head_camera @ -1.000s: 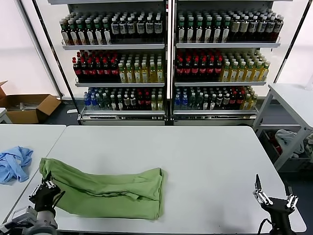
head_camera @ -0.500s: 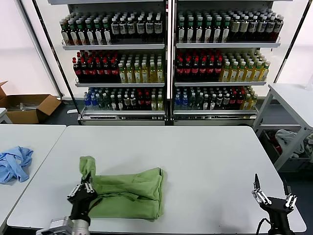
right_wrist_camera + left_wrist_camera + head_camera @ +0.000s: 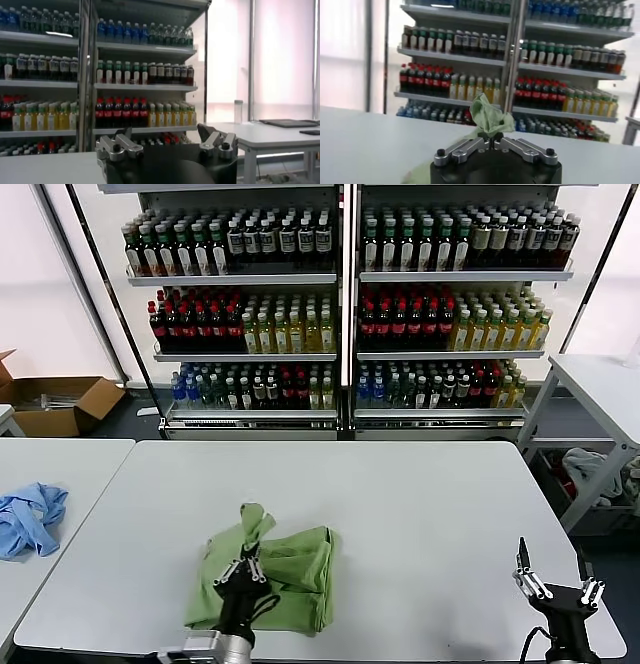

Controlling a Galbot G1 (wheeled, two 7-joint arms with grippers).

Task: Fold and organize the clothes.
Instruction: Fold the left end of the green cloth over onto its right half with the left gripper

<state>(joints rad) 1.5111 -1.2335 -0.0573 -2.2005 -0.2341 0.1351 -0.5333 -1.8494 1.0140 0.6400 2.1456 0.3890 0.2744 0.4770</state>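
The light green clothes (image 3: 290, 574) lie folded in a bunch on the white table (image 3: 420, 504), left of its middle near the front edge. My left gripper (image 3: 247, 566) is shut on the shirt's left end, and a tuft of fabric (image 3: 252, 524) sticks up above the fingers. In the left wrist view the same green tuft (image 3: 487, 117) rises from the left gripper (image 3: 490, 141), whose jaws are pressed together. My right gripper (image 3: 556, 584) hovers open at the table's front right corner, holding nothing; the right wrist view shows the right gripper (image 3: 167, 140) with its jaws wide apart.
A light blue garment (image 3: 30, 519) lies on a separate table at the far left. Shelves of bottles (image 3: 340, 304) stand behind the table. A cardboard box (image 3: 55, 404) sits on the floor at the back left, and another table (image 3: 600, 384) stands at the right.
My left gripper has carried the shirt's left end rightward across the table, folding it over the rest of the garment. The right arm has stayed in place.
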